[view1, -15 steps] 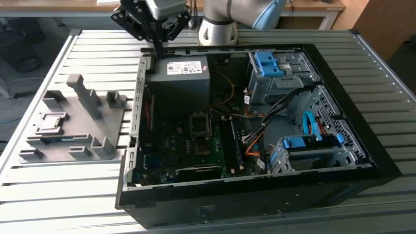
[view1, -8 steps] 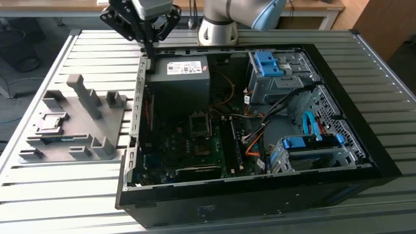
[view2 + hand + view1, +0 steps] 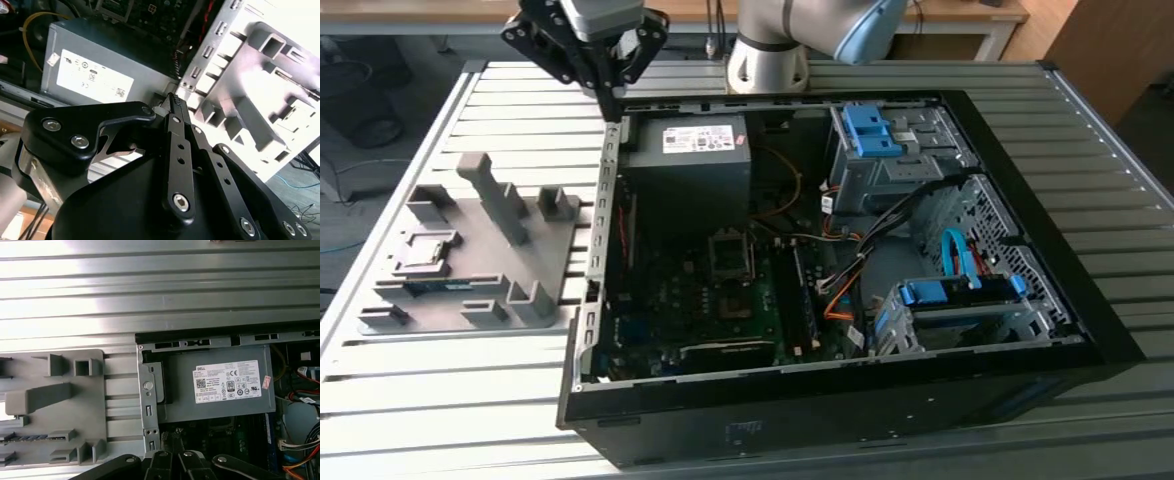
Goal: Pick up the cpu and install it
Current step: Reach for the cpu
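Print is scarce here. A white label covered in small dark text and round marks sits on top of the grey power supply (image 3: 687,160) in the open computer case (image 3: 854,405). It shows in both wrist views, and in the second wrist view a smaller sticker sits at a corner of the box. Another small white sticker clings to a cable near the blue-latched drive cage (image 3: 870,130).

The arm's pale base (image 3: 774,62) stands behind the case on the slatted metal table (image 3: 414,400). The wrist reaches toward the exterior view's left, and the gripper (image 3: 608,108) points straight down over the far corner of the case. There it hangs above the perforated metal edge just beside the power supply, between that box and the grey holder (image 3: 520,300). Its black fingers (image 3: 175,130) are pressed together into one narrow tip, with nothing between them.

The cpu (image 3: 430,248) seems to lie flat in the square recess of the holder, outside the case and well apart from the gripper. It is grey on grey, so its outline is hard to separate from the frame around it. A dark memory stick (image 3: 438,287) rests in a slot just below it in that view. On the motherboard, the rectangular socket (image 3: 731,255) is bare — a metal frame around a dark middle.
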`<state>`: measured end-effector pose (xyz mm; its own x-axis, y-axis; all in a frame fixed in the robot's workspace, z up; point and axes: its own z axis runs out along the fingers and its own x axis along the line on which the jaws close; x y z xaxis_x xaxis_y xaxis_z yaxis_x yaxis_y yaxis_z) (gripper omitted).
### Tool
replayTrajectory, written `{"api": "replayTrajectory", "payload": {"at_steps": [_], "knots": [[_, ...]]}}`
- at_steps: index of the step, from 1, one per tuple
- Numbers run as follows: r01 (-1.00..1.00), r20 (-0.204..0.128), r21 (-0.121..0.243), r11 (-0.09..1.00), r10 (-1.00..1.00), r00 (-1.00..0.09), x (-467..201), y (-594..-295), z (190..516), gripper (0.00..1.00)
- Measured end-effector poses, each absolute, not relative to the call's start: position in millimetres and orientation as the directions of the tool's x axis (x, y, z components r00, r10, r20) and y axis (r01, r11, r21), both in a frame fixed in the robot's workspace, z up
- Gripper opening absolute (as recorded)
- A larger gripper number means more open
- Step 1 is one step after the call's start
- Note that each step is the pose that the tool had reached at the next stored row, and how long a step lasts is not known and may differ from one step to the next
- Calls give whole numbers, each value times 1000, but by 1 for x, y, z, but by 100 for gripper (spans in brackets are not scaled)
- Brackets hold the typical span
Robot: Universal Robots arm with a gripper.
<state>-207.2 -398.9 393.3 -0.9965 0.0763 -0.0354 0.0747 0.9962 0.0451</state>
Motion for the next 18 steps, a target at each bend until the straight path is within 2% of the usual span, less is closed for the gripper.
{"api": "replayTrajectory", "payload": {"at_steps": [18], "knots": [[75,-36,45,996,76,-996,-241,-399,392,10]]}}
